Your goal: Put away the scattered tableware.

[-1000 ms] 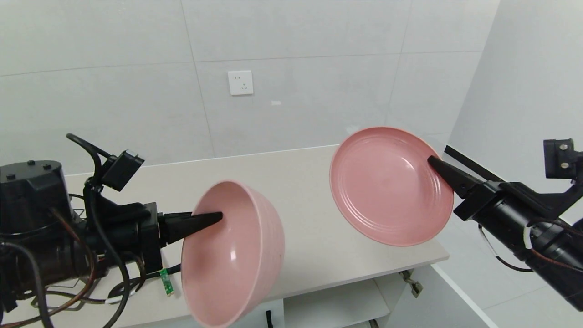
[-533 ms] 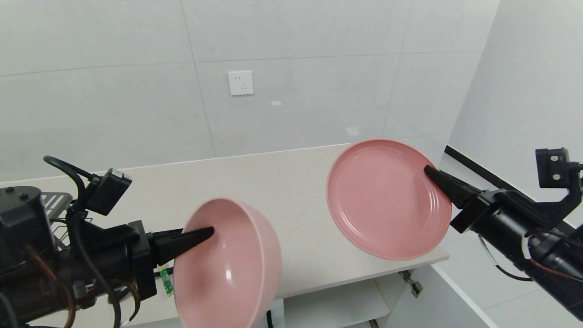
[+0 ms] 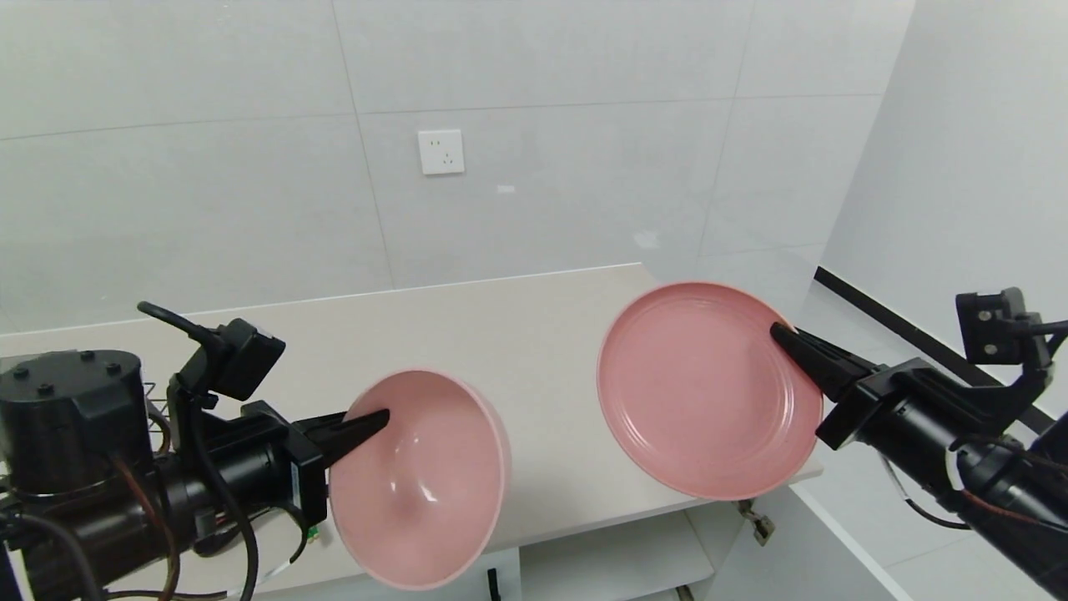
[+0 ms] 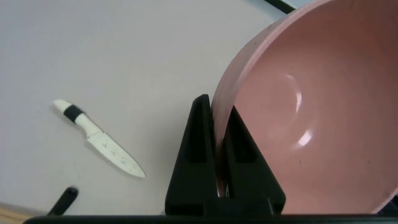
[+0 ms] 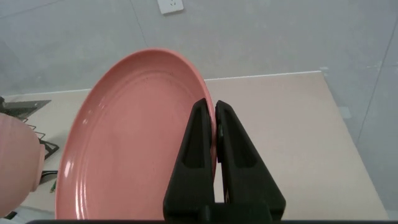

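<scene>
A pink bowl [image 3: 417,480] hangs tilted on its side above the counter's front edge, its rim pinched by my left gripper [image 3: 375,420]; the left wrist view shows the bowl [image 4: 311,118] with the gripper [image 4: 217,130] shut on its wall. Over the counter's right end a pink plate [image 3: 705,388] is held tilted, face toward me, with my right gripper [image 3: 780,334] shut on its right rim; the plate [image 5: 130,137] and gripper [image 5: 212,115] appear in the right wrist view too. A white knife [image 4: 99,138] with a black band lies on the counter below the bowl.
The beige counter [image 3: 534,334] runs along a grey tiled wall with a white socket [image 3: 440,151]. A metal rack [image 5: 28,109] stands at the counter's left end. Open shelves [image 3: 617,559] sit under the counter's front right, and a side wall rises at the right.
Both arms have come down: the plate has sunk toward the counter's right end, and the bowl has dropped and turned so its opening faces me more.
</scene>
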